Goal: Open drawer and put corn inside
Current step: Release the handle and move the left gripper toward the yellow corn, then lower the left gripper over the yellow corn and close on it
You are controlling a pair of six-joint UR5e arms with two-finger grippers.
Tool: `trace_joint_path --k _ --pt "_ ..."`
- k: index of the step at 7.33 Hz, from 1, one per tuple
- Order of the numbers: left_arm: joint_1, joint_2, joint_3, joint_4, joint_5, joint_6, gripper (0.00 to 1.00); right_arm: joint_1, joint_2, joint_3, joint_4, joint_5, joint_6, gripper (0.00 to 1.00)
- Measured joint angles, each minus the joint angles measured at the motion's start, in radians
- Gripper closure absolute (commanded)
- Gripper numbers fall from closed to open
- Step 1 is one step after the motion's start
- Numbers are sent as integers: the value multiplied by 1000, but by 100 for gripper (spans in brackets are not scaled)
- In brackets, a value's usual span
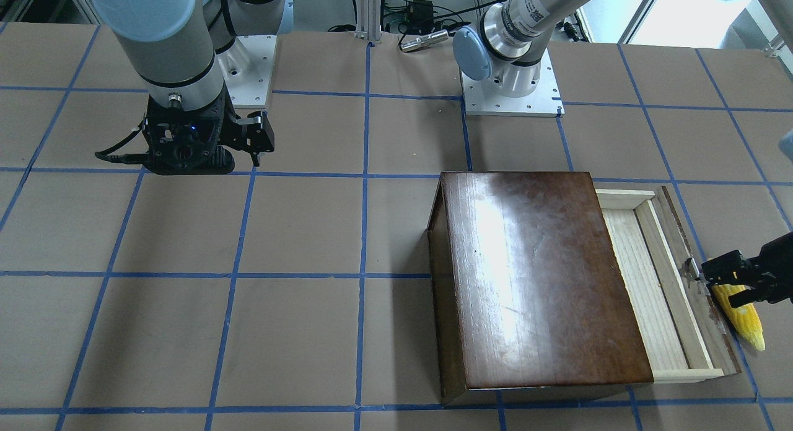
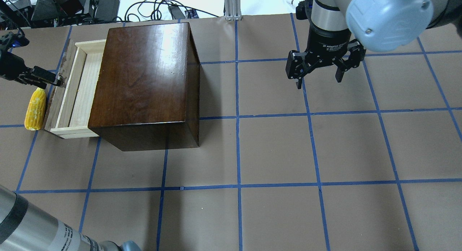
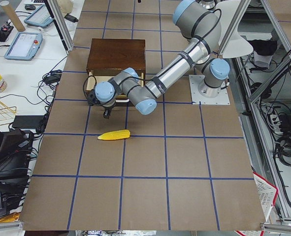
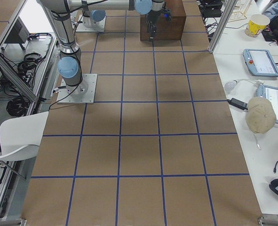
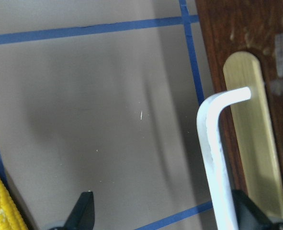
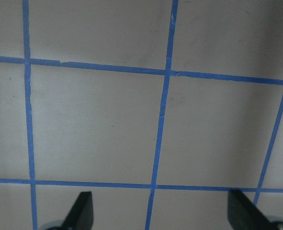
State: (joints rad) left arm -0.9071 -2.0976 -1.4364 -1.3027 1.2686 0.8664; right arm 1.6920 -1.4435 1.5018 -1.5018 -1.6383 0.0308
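Blue-taped table (image 2: 274, 150): at overhead left edge, the corn (image 2: 35, 108) lies outside the part-open drawer (image 2: 81, 88), parallel to its front. The left gripper (image 2: 47, 79) — wide, empty — hovers at the cob's upper end; right gripper (image 2: 319, 81), wide, far upper right

Drawer (image 2: 80, 92) stands open; corn (image 2: 35, 109) lies just beside its front.

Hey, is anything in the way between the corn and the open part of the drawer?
Yes. The dark front panel of the drawer stands between its inside and the corn, which lies on the table just outside. The left gripper is at the pull.
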Motion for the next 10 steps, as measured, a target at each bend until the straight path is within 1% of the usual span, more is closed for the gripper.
trace_joint_path --k 6,8,10 --pt "9 -9 26 -5 28 8 0 0 0 0 0 0 0 0" --pt "16 6 39 -15 67 -17 0 0 0 0 0 0 0 0" --pt "29 15 59 -14 132 -82 0 0 0 0 0 0 1 0"
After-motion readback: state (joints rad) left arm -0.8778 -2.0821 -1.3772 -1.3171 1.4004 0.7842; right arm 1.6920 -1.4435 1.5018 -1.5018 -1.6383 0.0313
